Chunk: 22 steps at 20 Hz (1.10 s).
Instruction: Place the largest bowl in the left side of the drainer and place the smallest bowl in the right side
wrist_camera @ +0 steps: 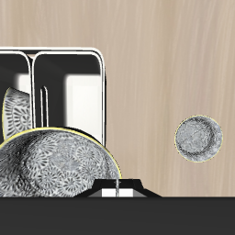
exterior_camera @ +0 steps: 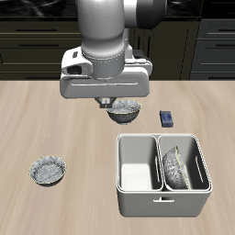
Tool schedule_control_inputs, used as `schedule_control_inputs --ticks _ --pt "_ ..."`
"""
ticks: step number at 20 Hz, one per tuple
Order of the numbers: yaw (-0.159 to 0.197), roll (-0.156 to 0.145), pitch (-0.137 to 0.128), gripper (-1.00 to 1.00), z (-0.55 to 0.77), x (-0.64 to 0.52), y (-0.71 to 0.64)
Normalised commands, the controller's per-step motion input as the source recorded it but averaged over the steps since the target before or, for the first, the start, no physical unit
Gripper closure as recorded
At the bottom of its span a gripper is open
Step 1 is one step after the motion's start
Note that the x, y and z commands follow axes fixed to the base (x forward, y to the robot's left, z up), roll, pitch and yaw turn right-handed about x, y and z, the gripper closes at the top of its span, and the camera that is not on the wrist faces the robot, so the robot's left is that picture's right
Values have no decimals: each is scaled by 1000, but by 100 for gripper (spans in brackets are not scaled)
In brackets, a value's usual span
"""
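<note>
With the pincer (exterior_camera: 108,104) holding the rim of the largest bowl (exterior_camera: 126,112) above the worktop (exterior_camera: 55,119) behind the drainer (exterior_camera: 138,197), the pick-up step appears current; next, carry it to the empty left compartment.

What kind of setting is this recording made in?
Probably a simulated kitchen: dark cabinet fronts run behind a pale wooden table, which holds a two-compartment drainer with one bowl already leaning in it. The flat, clean look suggests a render, not a real room.
</note>
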Motion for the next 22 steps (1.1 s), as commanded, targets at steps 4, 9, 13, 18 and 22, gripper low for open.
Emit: schedule_control_inputs --ticks 4,9,13,18,22 --pt "6 -15 20 100 -99 100 69" --pt "16 3 14 100 -130 37 59" --pt "20 -16 29 100 -231 89 41" --pt "-3 -13 25 100 -160 65 -23" --pt "15 3 20 100 -138 29 47"
